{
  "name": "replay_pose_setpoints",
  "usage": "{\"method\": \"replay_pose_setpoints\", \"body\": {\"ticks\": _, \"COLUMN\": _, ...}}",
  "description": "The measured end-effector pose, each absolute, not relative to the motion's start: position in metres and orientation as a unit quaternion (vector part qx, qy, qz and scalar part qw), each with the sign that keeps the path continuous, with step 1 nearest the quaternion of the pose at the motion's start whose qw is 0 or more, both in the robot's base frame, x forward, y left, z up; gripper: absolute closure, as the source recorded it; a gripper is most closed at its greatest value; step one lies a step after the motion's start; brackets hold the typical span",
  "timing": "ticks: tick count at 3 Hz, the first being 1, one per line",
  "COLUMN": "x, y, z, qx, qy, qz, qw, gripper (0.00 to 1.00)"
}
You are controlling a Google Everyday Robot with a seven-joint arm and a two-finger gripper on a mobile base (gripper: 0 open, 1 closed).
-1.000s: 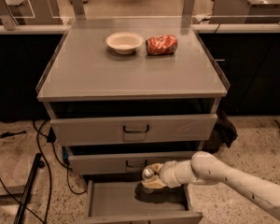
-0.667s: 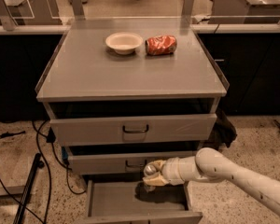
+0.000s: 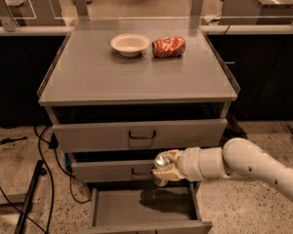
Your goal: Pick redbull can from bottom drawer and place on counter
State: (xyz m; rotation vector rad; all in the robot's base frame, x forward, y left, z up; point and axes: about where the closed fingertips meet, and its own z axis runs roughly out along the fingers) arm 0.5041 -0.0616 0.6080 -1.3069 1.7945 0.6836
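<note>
My gripper is shut on the redbull can, a slim silvery can with a shiny top. It holds the can upright above the open bottom drawer, in front of the middle drawer's face. The can's lower end shows just under the fingers, clear of the drawer floor, with its shadow on the tray below. The white arm reaches in from the right. The counter is the broad grey top of the cabinet, well above the gripper.
A white bowl and a crushed orange-red can sit at the back of the counter. The top drawer and middle drawer are slightly pulled out. Cables and a dark stand lie on the floor at left.
The gripper with the can has risen clearly and shifted a little right above the bottom drawer; the arm's elbow has moved with it.
</note>
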Motion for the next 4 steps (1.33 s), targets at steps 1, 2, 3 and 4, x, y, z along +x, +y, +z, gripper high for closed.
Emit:
{"method": "replay_pose_setpoints", "body": {"ticks": 1, "x": 0.505, "y": -0.061, "z": 0.627, "qx": -0.523, "qy": 0.706, "qz": 0.257, "qw": 0.402, "gripper": 1.0}}
{"method": "replay_pose_setpoints", "body": {"ticks": 2, "x": 0.505, "y": -0.061, "z": 0.627, "qx": -0.523, "qy": 0.706, "qz": 0.258, "qw": 0.402, "gripper": 1.0}}
{"method": "replay_pose_setpoints", "body": {"ticks": 3, "x": 0.508, "y": -0.056, "z": 0.665, "qx": -0.511, "qy": 0.708, "qz": 0.271, "qw": 0.406, "gripper": 1.0}}
{"method": "replay_pose_setpoints", "body": {"ticks": 4, "x": 0.511, "y": -0.054, "z": 0.732, "qx": -0.485, "qy": 0.71, "qz": 0.287, "qw": 0.422, "gripper": 1.0}}
